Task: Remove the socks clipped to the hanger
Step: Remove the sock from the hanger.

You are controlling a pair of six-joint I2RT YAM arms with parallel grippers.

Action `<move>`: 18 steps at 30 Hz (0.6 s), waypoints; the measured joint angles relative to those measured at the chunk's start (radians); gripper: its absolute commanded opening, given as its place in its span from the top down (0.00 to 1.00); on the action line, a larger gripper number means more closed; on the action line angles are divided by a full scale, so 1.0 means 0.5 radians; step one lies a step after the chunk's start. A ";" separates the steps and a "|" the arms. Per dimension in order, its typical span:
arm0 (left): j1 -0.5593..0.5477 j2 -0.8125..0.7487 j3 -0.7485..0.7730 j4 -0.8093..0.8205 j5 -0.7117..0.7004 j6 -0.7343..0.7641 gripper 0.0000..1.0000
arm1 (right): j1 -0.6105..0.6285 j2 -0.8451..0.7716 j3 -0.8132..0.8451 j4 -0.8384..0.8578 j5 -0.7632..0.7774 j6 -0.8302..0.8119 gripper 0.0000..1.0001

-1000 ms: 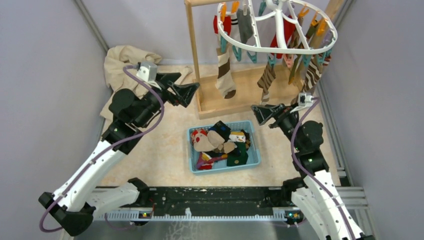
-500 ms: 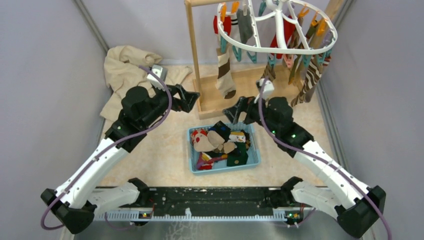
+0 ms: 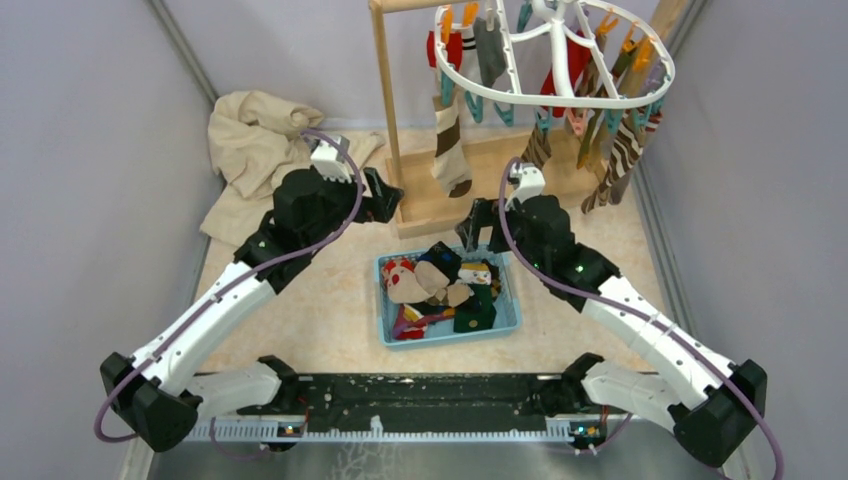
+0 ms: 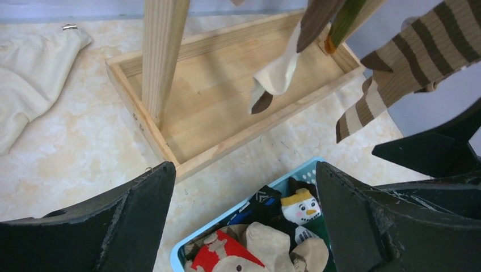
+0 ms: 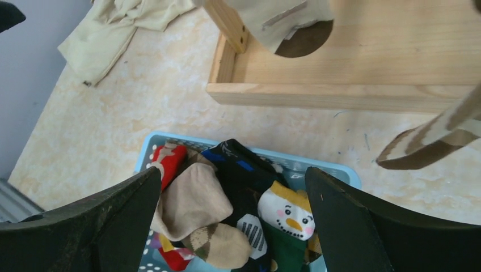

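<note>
Both arms have shifted over the last second. The right arm has moved a little to the left and down, and the left arm has stretched forward toward the wooden post.

- Left end effector (image 3: 383, 195): fingers wide apart, nothing between them. It sits just beside the upright post of the wooden rack frame (image 3: 386, 110). Its wrist view looks down past the fingers onto the rack's base tray and the far corner of the blue basket (image 3: 450, 338).
- Right end effector (image 3: 474, 222): fingers also spread, nothing held. It hovers at the basket's far rim, near the front edge of the rack base.
- Hanger (image 3: 520, 100): white oval ring hanging high in the rack frame, with orange and teal clips around its rim.
- Socks (image 3: 450, 150): still clipped. A brown-and-cream one hangs at the left of the ring, with its toe over the base tray. Striped ones (image 3: 618, 150) bunch at the right, and red and grey ones hang toward the back. Neither end effector touches any of them.
- Basket: on the counter (image 3: 320, 300) between the two arms, holding a pile of loose socks, one with a snowman face (image 5: 286, 214).
- Beige cloth (image 3: 250, 140): crumpled at the far left, behind the left arm.
</note>
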 measured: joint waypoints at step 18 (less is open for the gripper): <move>-0.119 0.259 0.153 -0.004 0.237 -0.027 0.01 | 0.008 -0.790 -0.082 -0.245 0.623 -0.056 0.24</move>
